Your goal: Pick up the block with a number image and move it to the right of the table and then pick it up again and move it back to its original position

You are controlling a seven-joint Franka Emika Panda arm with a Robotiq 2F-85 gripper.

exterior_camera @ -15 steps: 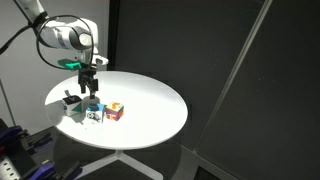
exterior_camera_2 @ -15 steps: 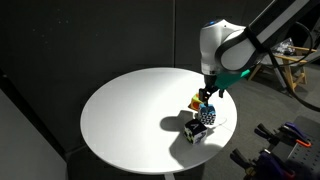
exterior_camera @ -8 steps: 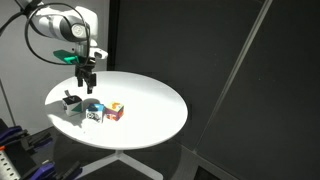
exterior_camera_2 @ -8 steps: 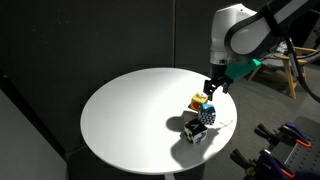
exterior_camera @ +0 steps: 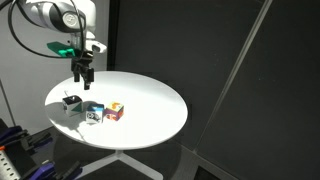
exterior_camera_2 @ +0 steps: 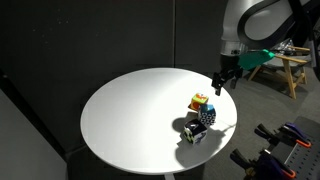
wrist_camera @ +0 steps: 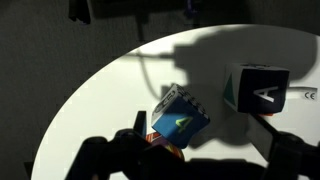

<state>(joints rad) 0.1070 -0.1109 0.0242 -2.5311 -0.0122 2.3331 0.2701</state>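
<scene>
The block with a number image (exterior_camera: pixel 93 112) (exterior_camera_2: pixel 206 114) stands on the round white table (exterior_camera: pixel 150 100) (exterior_camera_2: pixel 130 110), between a red-and-yellow cube (exterior_camera: pixel 116 111) (exterior_camera_2: pixel 200 101) and a white cube with a black top (exterior_camera: pixel 71 101) (exterior_camera_2: pixel 193 131). In the wrist view the block (wrist_camera: pixel 180 118) shows a blue face with a green 4, tilted, just ahead of the jaws. My gripper (exterior_camera: pixel 83 73) (exterior_camera_2: pixel 222 83) hangs open and empty, well above the cubes. Its dark fingers (wrist_camera: pixel 131 141) frame the bottom of the wrist view.
The cubes cluster near one edge of the table (wrist_camera: pixel 105 110). A cube with a letter A (wrist_camera: pixel 257 92) sits at the right in the wrist view. Dark panels stand behind the table. A wooden frame (exterior_camera_2: pixel 289 70) stands behind the arm.
The gripper has risen away from the cubes, staying open and empty. The three cubes have not moved.
</scene>
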